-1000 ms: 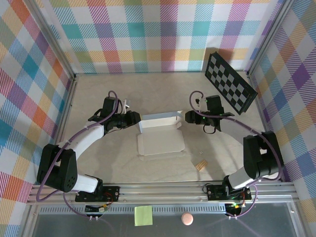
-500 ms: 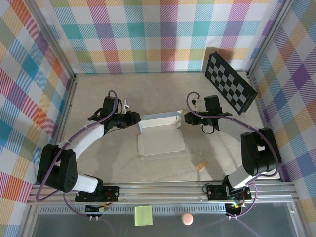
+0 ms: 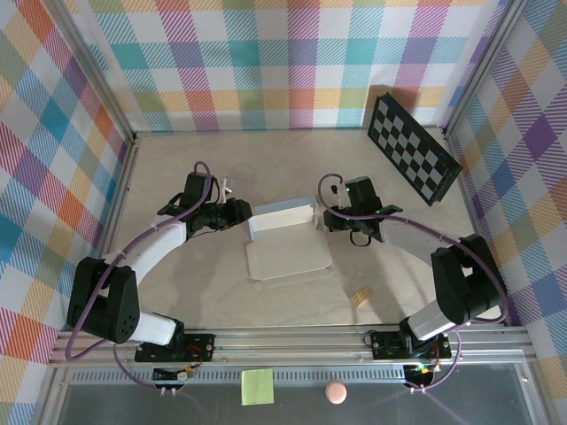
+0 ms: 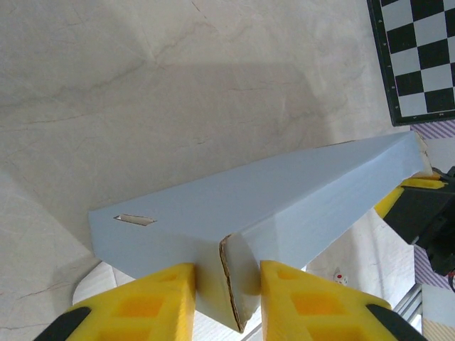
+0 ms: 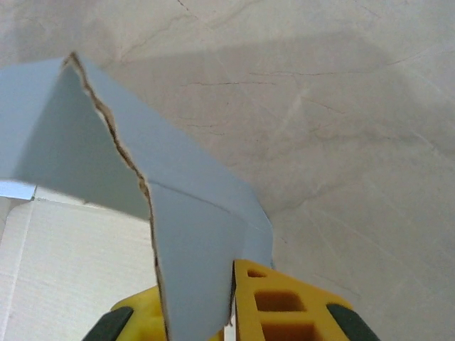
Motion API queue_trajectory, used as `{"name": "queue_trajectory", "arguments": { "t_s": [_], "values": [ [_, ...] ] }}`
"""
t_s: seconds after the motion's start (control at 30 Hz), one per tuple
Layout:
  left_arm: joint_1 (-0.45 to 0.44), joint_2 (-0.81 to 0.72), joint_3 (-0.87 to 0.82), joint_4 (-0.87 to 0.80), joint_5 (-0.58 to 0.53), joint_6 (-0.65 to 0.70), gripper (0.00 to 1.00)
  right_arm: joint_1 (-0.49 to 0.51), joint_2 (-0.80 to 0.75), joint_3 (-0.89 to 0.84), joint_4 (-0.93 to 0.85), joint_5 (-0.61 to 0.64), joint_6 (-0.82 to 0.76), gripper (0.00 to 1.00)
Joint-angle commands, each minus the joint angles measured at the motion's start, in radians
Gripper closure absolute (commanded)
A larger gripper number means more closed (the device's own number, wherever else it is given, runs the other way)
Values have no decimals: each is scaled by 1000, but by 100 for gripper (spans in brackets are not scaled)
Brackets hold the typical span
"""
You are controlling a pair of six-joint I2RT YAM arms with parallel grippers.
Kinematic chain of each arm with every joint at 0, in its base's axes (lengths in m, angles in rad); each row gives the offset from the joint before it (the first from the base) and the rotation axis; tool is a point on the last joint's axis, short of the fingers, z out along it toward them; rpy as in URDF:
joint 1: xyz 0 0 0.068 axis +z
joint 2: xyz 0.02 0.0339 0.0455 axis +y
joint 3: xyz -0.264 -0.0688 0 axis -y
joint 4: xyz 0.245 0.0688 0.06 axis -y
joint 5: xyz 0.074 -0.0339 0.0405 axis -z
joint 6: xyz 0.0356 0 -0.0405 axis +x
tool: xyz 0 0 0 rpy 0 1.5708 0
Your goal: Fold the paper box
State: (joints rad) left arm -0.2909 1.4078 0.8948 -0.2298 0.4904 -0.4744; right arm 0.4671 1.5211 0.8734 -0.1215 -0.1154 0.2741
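Pale grey paper box (image 3: 288,257), half-folded

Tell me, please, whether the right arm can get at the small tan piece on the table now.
Probably not yet: its jaws are shut on the paper box's right end, though the way across the table to the small tan piece looks free.

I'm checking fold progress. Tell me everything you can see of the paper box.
The paper box is thin pale grey-white cardboard, brown at its cut edges, partly folded. Its near panel lies flat on the table; the far part stands folded up as a long raised ridge with a small slot near its left end. The left gripper pinches the ridge's left end, the right gripper its right end.
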Motion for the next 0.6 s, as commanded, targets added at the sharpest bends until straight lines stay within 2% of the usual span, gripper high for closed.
{"name": "queue_trajectory", "arguments": {
  "t_s": [0.0, 0.27, 0.47, 0.57],
  "values": [
    [1, 19, -14, -77, 20, 31, 71, 51, 0, 30, -34, 60, 98, 90],
    [-1, -34, -22, -122, 8, 67, 67, 141, 50, 24, 34, 211, 183, 91],
    [-8, -73, -3, -229, 30, 135, 61, 171, 113, 30, 158, 223, 50, 95],
    [-16, -110, -14, -260, 68, 152, 52, 171, 156, 84, 133, 217, -23, 95]
  ]
}}
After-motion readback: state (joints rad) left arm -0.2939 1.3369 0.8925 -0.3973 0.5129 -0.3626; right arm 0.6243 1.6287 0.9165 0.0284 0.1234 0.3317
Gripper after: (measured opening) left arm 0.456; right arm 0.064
